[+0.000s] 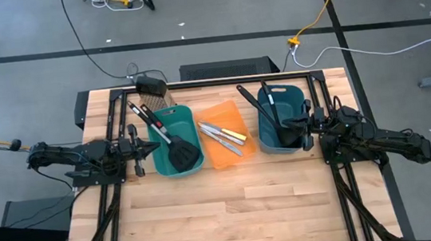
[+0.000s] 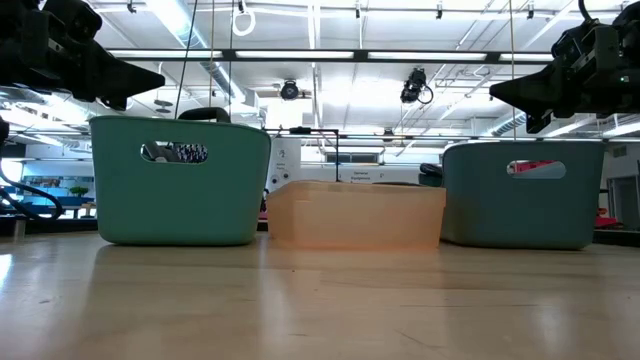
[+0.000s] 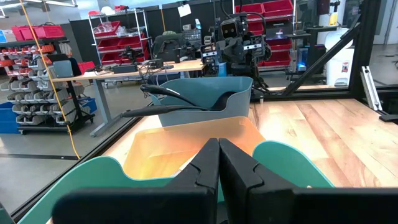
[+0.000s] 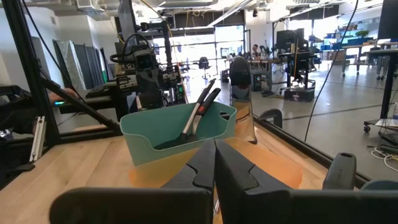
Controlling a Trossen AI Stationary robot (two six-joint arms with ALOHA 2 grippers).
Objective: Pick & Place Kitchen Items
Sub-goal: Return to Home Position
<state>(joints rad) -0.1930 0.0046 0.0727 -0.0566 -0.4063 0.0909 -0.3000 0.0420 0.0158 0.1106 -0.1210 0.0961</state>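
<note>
On the wooden tabletop [image 1: 233,207] three bins stand in a row, side by side. On the left is a teal bin [image 1: 186,122]. Two black spatulas [image 1: 171,141] lie in it, with their flat heads down in the bin. Their long handles stick out over the far rim.

Next comes the orange bin [image 1: 227,115], in the middle. Two silver knives [image 1: 222,144] lie flat in it. The yellow-handled knife [image 1: 236,137] lies right beside them in the same bin.

On the right is a blue-green bin [image 1: 294,100]. Two black ladles [image 1: 271,111] lean in it, and their handles poke out over the far rim.

The left tool [image 3: 219,149] hangs in the air just beside the teal bin, on its outer side. It points toward the row of bins. Its two fingers are pressed tight together and hold nothing.

The right tool [image 4: 214,152] hangs at the outer side of the blue-green bin and points back the other way. Its two fingers are pressed together too, with nothing between them.

From table height, both tools are up higher than the tops of the bins.
</note>
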